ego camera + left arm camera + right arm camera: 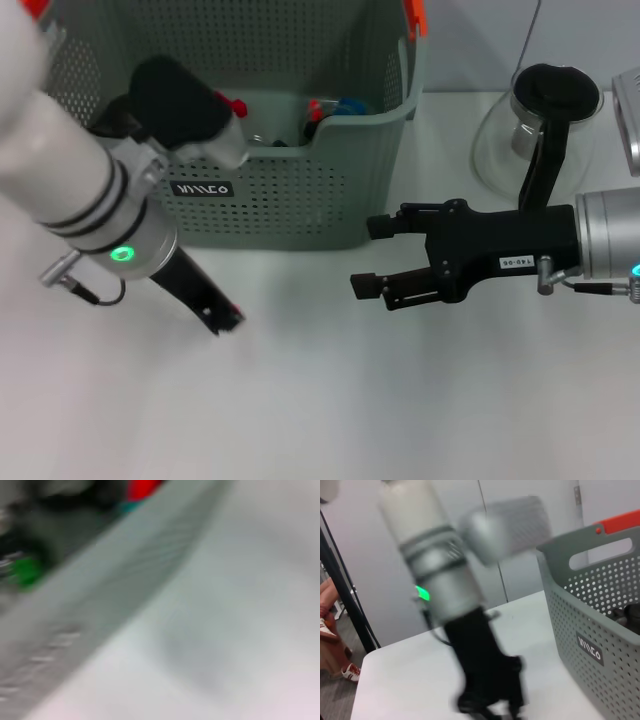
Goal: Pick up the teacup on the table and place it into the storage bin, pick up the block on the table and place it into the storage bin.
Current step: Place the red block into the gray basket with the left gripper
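Note:
The storage bin (300, 200) stands at the back middle of the white table, its black label (203, 188) facing me; it also shows in the right wrist view (605, 620) and, blurred, in the left wrist view (100, 605). Small red and blue things (330, 107) lie inside it; I cannot tell whether one is the block. The teacup is out of view. My left gripper (222, 318) points down at the table just in front of the bin's left part, also seen as left gripper (490, 702). My right gripper (372, 256) hovers open and empty right of the bin's front corner.
A glass carafe (540, 130) with a black handle stands at the back right, behind my right arm. A grey part of my right arm shows at the far right. Bare white table (330, 400) lies in front of both grippers.

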Robot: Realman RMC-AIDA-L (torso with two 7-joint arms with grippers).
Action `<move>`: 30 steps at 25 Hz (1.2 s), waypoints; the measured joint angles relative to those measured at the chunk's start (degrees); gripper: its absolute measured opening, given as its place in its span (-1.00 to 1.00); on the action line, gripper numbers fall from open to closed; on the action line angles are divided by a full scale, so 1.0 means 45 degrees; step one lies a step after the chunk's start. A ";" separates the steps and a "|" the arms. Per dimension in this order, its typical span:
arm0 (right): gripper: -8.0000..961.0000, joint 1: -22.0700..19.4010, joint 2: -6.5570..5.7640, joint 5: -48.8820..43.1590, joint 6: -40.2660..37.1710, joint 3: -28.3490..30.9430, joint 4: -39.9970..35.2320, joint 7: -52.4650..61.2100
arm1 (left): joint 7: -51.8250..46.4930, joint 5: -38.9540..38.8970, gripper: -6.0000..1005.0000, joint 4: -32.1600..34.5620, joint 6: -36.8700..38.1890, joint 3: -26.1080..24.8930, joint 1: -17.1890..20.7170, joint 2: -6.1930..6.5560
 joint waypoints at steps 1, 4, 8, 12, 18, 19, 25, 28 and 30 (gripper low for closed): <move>0.91 -0.0001 -0.0018 0.0003 -0.0014 0.0001 -0.0001 0.0000 | 0.0345 -0.0735 -0.67 0.0758 0.0950 -0.0302 0.0255 -0.0002; 0.90 -0.0001 -0.0070 0.0002 -0.0107 0.0023 -0.0001 0.0006 | 0.1539 -0.4470 -0.63 0.2005 0.4095 -0.2762 0.0453 0.0057; 0.90 -0.0041 -0.0116 0.0017 -0.0453 0.0116 -0.0004 0.0005 | 0.2247 -0.7281 -0.59 0.1886 0.5830 -0.6420 -0.0147 0.0594; 0.90 -0.0061 -0.0166 0.0014 -0.0831 0.0263 -0.0086 0.0003 | 0.2598 -0.7556 -0.55 0.1602 0.4228 -0.8120 -0.0840 0.1530; 0.90 0.0103 -0.0198 0.0009 -0.0931 0.0311 -0.0128 -0.0076 | 0.3088 -0.6765 -0.48 -0.1555 -0.0410 -0.8219 -0.2264 0.2358; 0.90 0.0137 -0.0198 0.0007 -0.0888 0.0301 -0.0107 -0.0131 | 0.3164 -0.6462 -0.47 -0.2264 -0.1253 -0.8184 -0.2465 0.2422; 0.90 0.0238 -0.0181 0.0001 -0.0786 0.0316 -0.0048 -0.0331 | 0.3207 -0.4893 -0.40 -0.4457 -0.4608 -0.7745 -0.2836 0.2368; 0.90 0.0269 -0.0181 -0.0001 -0.0707 0.0332 -0.0043 -0.0333 | 0.3214 -0.4880 -0.37 -0.4057 -0.4504 -0.7715 -0.2671 0.2200; 0.90 0.0286 -0.0187 0.0000 -0.0685 0.0338 -0.0042 -0.0343 | 0.3210 -0.5195 -0.26 -0.3233 -0.3941 -0.7822 -0.2397 0.2055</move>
